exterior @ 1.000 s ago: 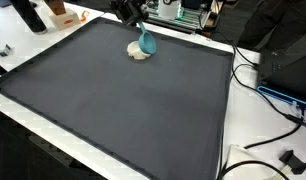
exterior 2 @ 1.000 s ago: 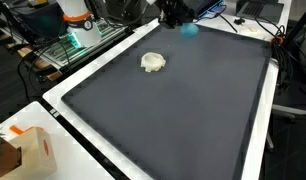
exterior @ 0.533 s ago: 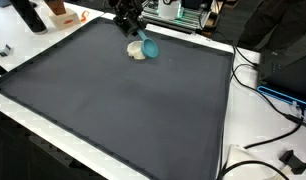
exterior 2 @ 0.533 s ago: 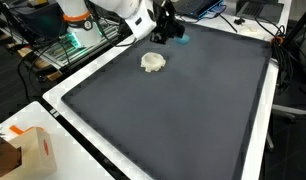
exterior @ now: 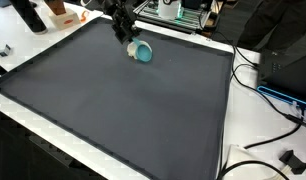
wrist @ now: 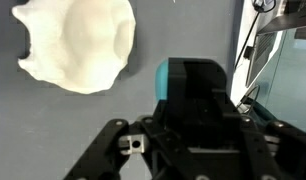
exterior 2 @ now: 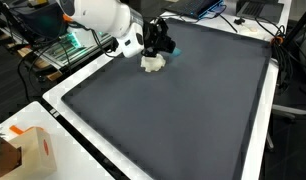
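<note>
My gripper (exterior: 126,30) is shut on a teal object (exterior: 142,52) and holds it low over the far part of the dark mat (exterior: 123,110). A cream lump (exterior 2: 152,65) lies on the mat right beside and partly under the gripper (exterior 2: 159,42). In the wrist view the teal object (wrist: 178,75) sits between the fingers (wrist: 193,105), and the cream lump (wrist: 78,42) lies to its upper left on the mat. I cannot tell whether the teal object touches the mat.
The mat (exterior 2: 173,120) covers a white table. A black bottle (exterior: 31,14) and an orange item (exterior: 61,12) stand at one corner. Cables (exterior: 265,92) lie off the mat's side. A carton (exterior 2: 28,150) stands at the near corner. Equipment lines the far edge.
The gripper has come down and across with the teal object, from above the mat's far edge to right beside the cream lump.
</note>
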Available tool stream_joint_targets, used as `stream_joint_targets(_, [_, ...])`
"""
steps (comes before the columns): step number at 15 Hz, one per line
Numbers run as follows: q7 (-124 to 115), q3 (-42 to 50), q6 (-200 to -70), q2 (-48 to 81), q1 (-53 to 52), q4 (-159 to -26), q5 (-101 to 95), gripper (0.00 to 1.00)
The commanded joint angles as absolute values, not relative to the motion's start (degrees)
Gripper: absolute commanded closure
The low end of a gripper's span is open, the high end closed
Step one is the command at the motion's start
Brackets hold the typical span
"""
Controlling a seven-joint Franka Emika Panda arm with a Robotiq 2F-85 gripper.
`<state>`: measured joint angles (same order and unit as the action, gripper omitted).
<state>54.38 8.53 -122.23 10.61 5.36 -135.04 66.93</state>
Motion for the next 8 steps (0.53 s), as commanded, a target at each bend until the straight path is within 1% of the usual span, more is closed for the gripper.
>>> stream_joint_targets(1, [53.25, 8.34, -121.06, 12.3, 7.52, -134.62, 67.97, 0.75])
stream_joint_targets(8, [48.64, 8.45, -122.69, 13.47, 8.76, -134.9, 68.13, 0.75])
